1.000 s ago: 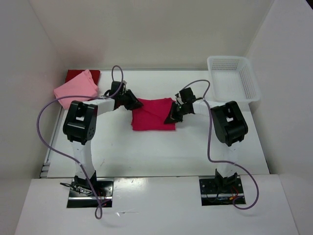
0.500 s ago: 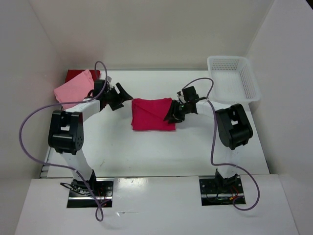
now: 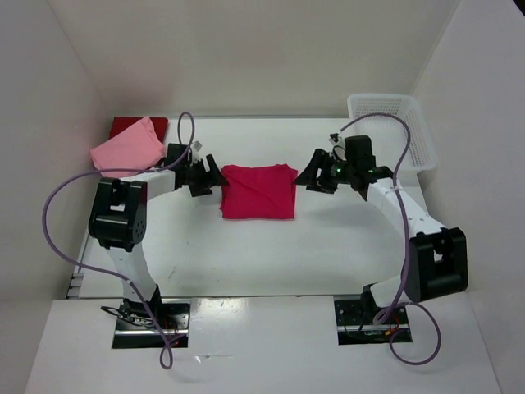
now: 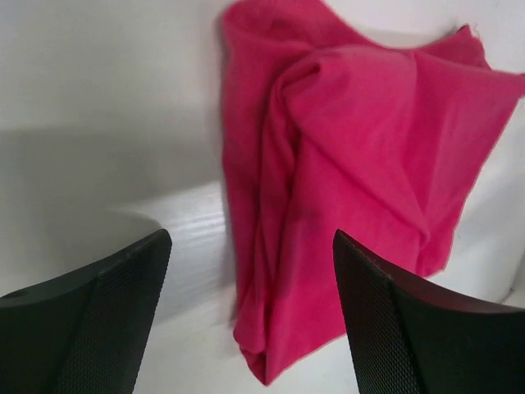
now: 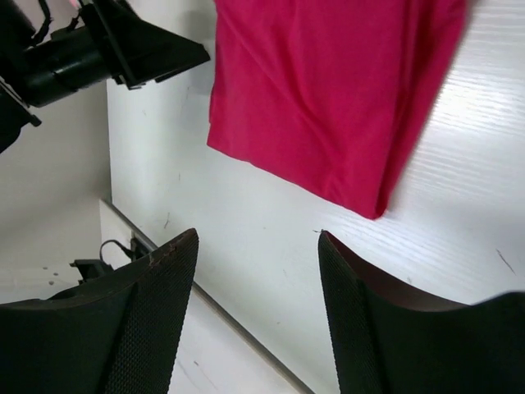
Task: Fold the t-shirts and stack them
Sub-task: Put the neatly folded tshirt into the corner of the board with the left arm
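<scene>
The two black and white robot arms are bolted at the near edge of the flat white worktop (image 3: 246,254); a thin purple cable loops off each arm.

Past them, in the middle of the worktop, lies the bright magenta-crimson cloth t-shirt (image 3: 258,191); it is folded into a rough square and lies flat; the left wrist view shows soft creases and a bumpy fold on top.

The left gripper (image 3: 216,176) is just beside the left edge of this t-shirt; its two black fingers are spread wide and hold nothing.

The right gripper (image 3: 309,176) is near the right edge of the same t-shirt, a little apart from it; its fingers are spread wide too and hold nothing.

Further back, in the far left corner of the worktop, the light pink cloth t-shirt (image 3: 125,150) lies folded on top of the dark red cloth t-shirt (image 3: 156,125); only a strip of the dark red one peeks out behind.

In the far right corner sits the white plastic mesh basket (image 3: 381,98); it is well apart from all three t-shirts.
</scene>
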Action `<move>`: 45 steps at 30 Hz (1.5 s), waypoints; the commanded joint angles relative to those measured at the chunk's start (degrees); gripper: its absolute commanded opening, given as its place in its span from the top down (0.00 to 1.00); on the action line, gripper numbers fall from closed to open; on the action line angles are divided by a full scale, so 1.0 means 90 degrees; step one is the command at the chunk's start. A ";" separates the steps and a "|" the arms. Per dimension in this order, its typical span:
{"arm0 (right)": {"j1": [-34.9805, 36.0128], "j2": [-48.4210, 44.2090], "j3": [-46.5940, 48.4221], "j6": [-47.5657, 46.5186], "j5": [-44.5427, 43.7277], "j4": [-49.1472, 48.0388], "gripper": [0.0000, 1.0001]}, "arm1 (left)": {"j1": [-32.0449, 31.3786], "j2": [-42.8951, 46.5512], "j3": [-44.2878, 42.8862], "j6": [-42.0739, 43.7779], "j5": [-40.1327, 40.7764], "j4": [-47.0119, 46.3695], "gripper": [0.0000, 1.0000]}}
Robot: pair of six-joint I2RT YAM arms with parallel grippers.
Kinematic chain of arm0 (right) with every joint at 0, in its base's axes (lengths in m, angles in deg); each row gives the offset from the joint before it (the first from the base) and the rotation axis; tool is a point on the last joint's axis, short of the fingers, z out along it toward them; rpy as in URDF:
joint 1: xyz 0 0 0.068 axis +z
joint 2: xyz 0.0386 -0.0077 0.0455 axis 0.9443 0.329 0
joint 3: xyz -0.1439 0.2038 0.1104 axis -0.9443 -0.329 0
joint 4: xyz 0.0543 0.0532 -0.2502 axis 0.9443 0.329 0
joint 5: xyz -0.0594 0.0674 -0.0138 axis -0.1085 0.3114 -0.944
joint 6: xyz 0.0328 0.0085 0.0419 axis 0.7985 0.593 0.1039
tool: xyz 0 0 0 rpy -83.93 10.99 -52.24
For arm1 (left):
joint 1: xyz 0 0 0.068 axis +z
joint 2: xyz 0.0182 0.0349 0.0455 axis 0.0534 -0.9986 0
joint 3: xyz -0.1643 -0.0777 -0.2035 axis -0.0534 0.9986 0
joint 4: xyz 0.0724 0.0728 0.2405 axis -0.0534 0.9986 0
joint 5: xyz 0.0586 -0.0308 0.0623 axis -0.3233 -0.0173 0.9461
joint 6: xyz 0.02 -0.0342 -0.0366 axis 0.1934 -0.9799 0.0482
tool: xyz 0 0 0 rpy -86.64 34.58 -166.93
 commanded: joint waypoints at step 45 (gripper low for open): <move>-0.0724 -0.0610 -0.0860 -0.0382 0.1282 0.0221 0.31 | 0.4053 0.2810 0.1015 -0.2355 -0.0073 -0.0622 0.00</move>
